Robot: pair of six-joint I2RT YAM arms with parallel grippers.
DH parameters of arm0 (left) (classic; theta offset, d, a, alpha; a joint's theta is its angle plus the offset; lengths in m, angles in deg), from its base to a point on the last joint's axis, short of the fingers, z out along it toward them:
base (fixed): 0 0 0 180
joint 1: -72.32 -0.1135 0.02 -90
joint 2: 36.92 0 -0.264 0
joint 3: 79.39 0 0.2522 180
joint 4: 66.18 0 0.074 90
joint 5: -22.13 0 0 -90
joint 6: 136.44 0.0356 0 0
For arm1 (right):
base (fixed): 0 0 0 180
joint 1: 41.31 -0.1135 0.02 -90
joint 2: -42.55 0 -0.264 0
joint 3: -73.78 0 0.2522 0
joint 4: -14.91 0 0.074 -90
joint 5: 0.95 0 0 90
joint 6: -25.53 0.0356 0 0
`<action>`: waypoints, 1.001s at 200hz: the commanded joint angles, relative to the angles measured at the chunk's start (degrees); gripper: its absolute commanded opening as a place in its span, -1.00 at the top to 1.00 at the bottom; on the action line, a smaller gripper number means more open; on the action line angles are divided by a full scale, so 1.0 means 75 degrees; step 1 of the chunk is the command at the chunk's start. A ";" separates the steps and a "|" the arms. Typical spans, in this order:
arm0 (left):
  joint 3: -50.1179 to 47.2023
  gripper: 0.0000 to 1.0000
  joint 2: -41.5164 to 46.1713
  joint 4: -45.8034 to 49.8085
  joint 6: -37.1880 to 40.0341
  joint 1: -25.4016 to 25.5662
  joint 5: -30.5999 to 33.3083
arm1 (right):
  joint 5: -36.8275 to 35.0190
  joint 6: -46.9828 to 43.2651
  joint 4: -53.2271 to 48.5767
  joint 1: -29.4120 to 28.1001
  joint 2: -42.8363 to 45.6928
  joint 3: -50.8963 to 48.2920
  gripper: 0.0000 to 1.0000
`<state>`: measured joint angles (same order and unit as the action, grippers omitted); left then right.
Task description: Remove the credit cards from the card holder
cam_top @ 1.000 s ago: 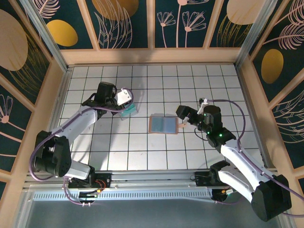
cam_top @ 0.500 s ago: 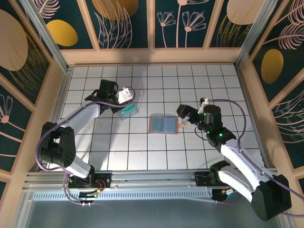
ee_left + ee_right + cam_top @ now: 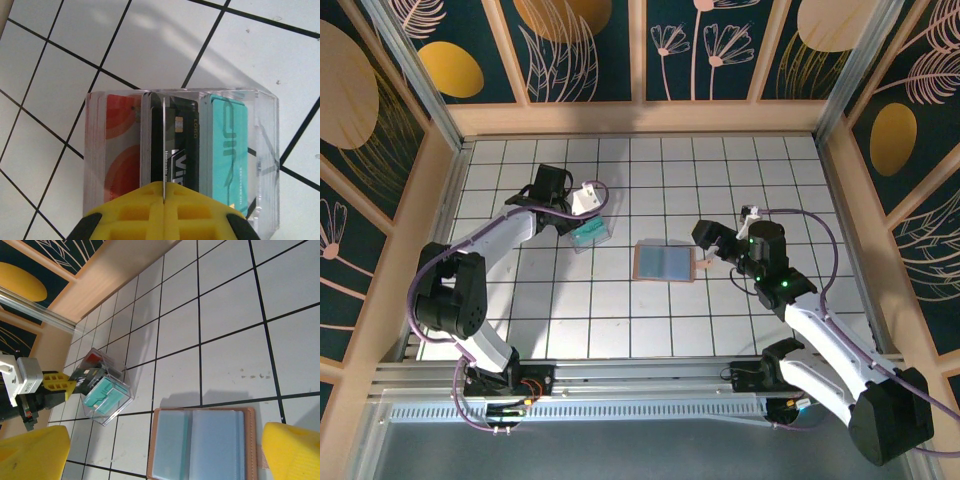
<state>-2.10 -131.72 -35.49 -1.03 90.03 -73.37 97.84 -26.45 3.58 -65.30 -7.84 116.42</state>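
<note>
The flat tan-brown leather card holder lies opened out near the middle of the white tile table with its black grid. Its smooth grey-blue inner pockets face up inside a narrow leather border. I cannot tell whether those pockets hold anything.

My right gripper hangs over the holder with its blocky yellow fingers spread wide, one on either side, grasping nothing. Both fingers are cut off by the frame.

Well apart to the left stands a small clear hard-plastic box. The thin, stiff plastic credit cards stand side by side in it: a bright red-orange card, a glossy black card and a teal card.

My left gripper is at the box's near edge, its moulded yellow pads clenched together and covering the cards' lower ends. A thin pale sliver, seen edge-on, runs up from their seam beside the black card. I cannot tell whether it is a gripped card or a wall of the box. The black card's lettering is partly hidden.
</note>
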 commanded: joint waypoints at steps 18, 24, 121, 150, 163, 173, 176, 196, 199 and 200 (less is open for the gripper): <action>0.0202 1.00 -0.0277 0.0005 0.0161 -0.0059 0.0169 | -0.0107 0.0133 -0.0026 -0.0013 0.0114 0.0170 -0.96; 0.0202 1.00 -0.0305 0.0010 0.0152 -0.0059 0.0161 | -0.0095 0.0154 -0.0013 -0.0018 0.0122 0.0152 -0.96; 0.0471 0.62 -0.0505 0.0297 -0.0147 -0.0063 0.0067 | 0.0033 0.0226 0.0138 -0.0015 0.0223 0.0028 -0.96; 0.0506 0.61 -0.0158 0.0324 -0.0271 -0.0063 -0.0091 | 0.0068 0.0239 0.0154 -0.0013 0.0248 -0.0019 -0.96; 0.0515 0.60 -0.0004 0.0321 -0.0383 -0.0064 -0.0173 | 0.0079 0.0239 0.0171 -0.0019 0.0248 -0.0040 -0.96; 0.0550 0.59 0.0113 0.0360 -0.0517 -0.0062 -0.0247 | 0.0081 0.0237 0.0207 -0.0017 0.0227 -0.0071 -0.96; 0.0569 0.58 0.0148 0.0376 -0.0560 -0.0063 -0.0257 | 0.0084 0.0239 0.0219 -0.0022 0.0221 -0.0086 -0.96; 0.0675 0.46 0.0348 0.0435 -0.1027 -0.0062 -0.0311 | 0.0115 0.0263 0.0229 -0.0024 0.0072 -0.0091 -0.91; 0.0696 0.39 0.0367 0.0438 -0.1103 -0.0062 -0.0329 | 0.0120 0.0263 0.0228 -0.0024 0.0048 -0.0081 -0.91; 0.0701 0.36 0.0375 0.0444 -0.1124 -0.0058 -0.0331 | 0.0124 0.0257 0.0221 -0.0024 0.0032 -0.0079 -0.90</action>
<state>0.43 -132.11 -33.85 -4.70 89.93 -73.85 98.11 -25.10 3.82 -65.30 -7.09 116.38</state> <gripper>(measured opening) 0.239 0.965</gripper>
